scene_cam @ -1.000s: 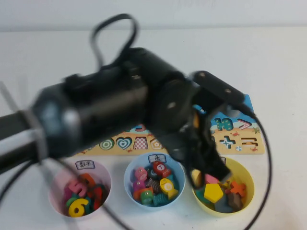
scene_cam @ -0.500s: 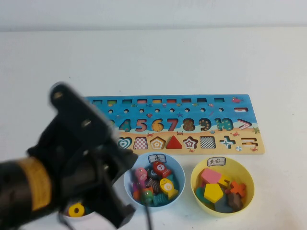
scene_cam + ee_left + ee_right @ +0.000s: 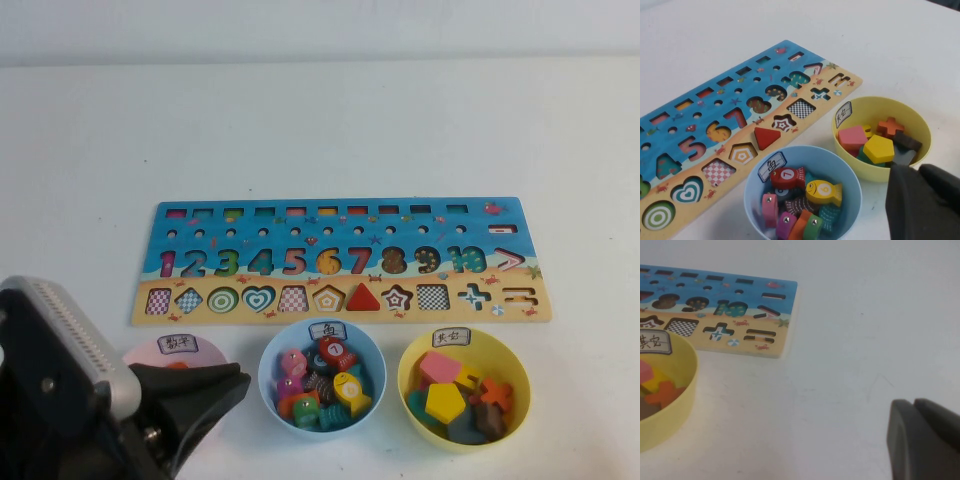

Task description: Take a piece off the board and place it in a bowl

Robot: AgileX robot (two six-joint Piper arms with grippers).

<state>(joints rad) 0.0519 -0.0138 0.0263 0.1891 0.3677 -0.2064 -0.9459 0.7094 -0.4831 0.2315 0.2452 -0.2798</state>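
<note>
White surface (image 3: 320, 120) under a pale wall along the far edge. Across the middle, lengthwise between left and right edges, the board (image 3: 340, 258): blue upper half with coloured numbers, sandy lower strip of shape slots. In that strip, a red triangle (image 3: 362, 298) seated in its slot, and just left of it a pentagon slot (image 3: 328, 298) showing only its printed bottom.

Toward the near edge, just in front of the board, three bowls in a row: pink bowl (image 3: 140, 352) nearest the left edge and mostly hidden by the arm, blue bowl (image 3: 268, 355) in the middle with fish and other painted pieces, the bowl (image 3: 510, 360) in yellow nearest the right edge, with a white handwritten label (image 3: 450, 337) at its far rim.

Inside the yellow bowl, the piece (image 3: 444, 401), lying flat among a pink block, an orange cross and darker shapes; seen also from the left wrist (image 3: 879, 148), touching its neighbours.

At the near-left corner, high over the pink bowl, the left gripper (image 3: 225, 383): dark fingers pressed together with nothing between them, tips pointing toward the blue bowl; in the left wrist view (image 3: 919, 172) just beside the yellow bowl's rim.

Outside the high view, the right gripper (image 3: 914, 405): clenched, empty, over bare surface toward the right edge, well apart from the board's right end and the yellow bowl.
</note>
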